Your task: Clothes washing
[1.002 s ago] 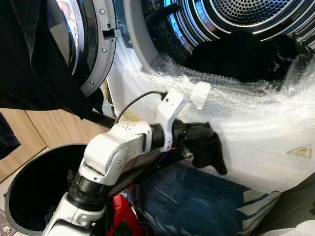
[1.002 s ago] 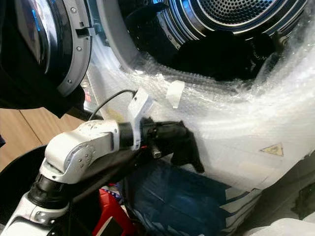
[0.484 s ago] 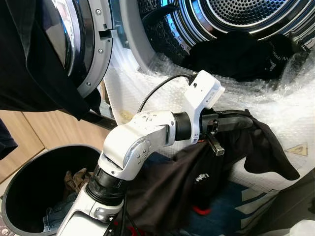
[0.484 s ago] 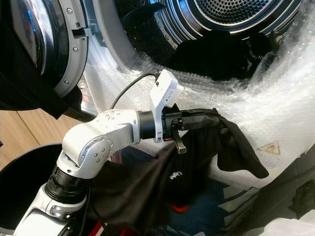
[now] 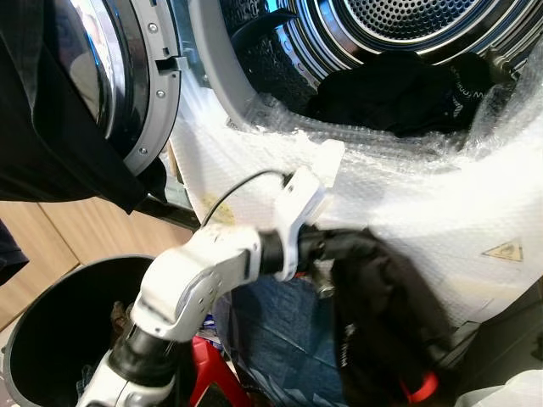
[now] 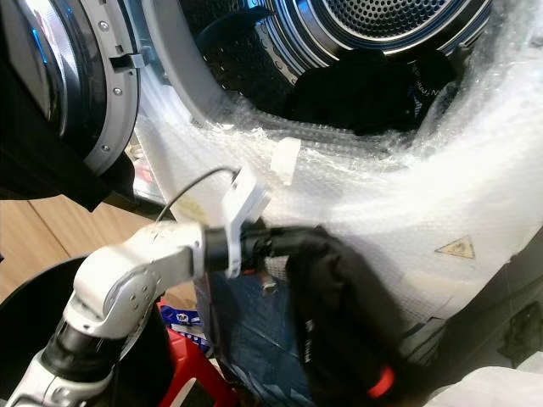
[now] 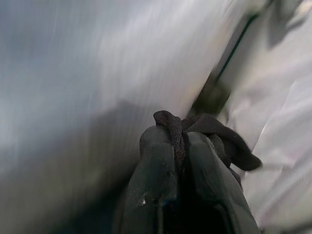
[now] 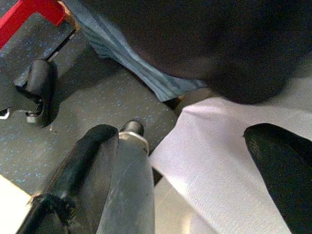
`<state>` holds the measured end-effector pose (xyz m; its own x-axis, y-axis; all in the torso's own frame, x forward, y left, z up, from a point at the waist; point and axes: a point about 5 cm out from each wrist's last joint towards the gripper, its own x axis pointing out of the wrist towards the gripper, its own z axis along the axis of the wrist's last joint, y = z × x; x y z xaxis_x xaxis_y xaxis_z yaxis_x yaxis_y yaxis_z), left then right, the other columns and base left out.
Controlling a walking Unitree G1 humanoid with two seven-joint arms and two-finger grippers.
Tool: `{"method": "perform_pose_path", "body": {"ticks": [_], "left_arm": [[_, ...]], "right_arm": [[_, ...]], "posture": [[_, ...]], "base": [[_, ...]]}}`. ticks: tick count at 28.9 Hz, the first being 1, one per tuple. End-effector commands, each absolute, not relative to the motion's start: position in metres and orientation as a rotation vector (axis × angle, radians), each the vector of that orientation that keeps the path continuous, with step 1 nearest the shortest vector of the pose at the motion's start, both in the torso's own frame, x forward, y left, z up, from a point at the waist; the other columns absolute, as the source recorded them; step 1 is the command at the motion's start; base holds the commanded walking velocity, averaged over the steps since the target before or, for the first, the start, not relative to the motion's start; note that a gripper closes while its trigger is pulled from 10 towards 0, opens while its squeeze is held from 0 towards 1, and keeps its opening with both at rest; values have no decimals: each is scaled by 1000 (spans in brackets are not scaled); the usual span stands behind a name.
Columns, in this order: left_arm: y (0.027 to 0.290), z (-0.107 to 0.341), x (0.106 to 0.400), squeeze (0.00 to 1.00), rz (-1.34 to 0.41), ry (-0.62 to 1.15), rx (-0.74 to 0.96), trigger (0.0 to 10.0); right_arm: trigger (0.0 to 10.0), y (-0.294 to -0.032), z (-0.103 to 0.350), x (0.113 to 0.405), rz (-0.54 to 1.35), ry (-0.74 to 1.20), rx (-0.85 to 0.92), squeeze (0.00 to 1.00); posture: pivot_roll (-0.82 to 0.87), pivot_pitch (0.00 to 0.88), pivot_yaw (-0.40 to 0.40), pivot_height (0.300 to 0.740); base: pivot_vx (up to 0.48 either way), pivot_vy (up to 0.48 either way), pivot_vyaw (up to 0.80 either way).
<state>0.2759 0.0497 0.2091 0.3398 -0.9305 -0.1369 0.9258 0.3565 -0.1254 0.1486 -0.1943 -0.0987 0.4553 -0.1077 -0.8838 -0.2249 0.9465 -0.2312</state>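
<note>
left gripper (image 7: 178, 161) clenched on black cloth garment (image 5: 386, 326) | below bubble-wrapped front-loading washing machine (image 5: 424, 195) | right gripper (image 8: 195, 161) spread wide, idle

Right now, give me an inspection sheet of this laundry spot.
Surface: washer front wrapped in bubble wrap.
Job's things: black garment hanging below the drum; dark clothes inside the drum; black bin holds clothes.
Clutter: blue fabric, red item.
Grippers: left gripper clamps the garment; right gripper open, low.
Cables: black cable at the left wrist.
Surroundings: open door, wood cabinet fronts.
</note>
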Motion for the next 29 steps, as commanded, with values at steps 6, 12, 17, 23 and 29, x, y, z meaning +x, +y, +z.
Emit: {"method": "perform_pose_path", "body": {"ticks": [6, 12, 17, 23, 29], "left_arm": [[62, 203, 280, 0, -1115, 213, -26, 0], [75, 196, 275, 0, -1088, 246, -19, 0], [89, 189, 276, 0, -1035, 278, 10, 0], [98, 192, 280, 0, -989, 270, 10, 0], [97, 195, 284, 0, -996, 260, 25, 0]], "right_arm": [[10000, -194, -96, 153, 108, 1066, -249, 0], [10000, -197, -91, 160, 184, 1015, -226, 86], [10000, -192, -72, 193, 209, 834, 27, 1000], [10000, -205, -47, 213, 361, 632, 94, 1000], [10000, -215, -25, 223, 514, 496, 233, 1000]], "posture": [[-6, 0, 62, 740], [6, 10, 53, 740], [5, 32, 58, 740], [22, 33, 54, 740], [9, 35, 54, 740]], "base": [[0, 0, 0], [0, 0, 0], [0, 0, 0], [0, 0, 0], [0, 0, 0]]}}
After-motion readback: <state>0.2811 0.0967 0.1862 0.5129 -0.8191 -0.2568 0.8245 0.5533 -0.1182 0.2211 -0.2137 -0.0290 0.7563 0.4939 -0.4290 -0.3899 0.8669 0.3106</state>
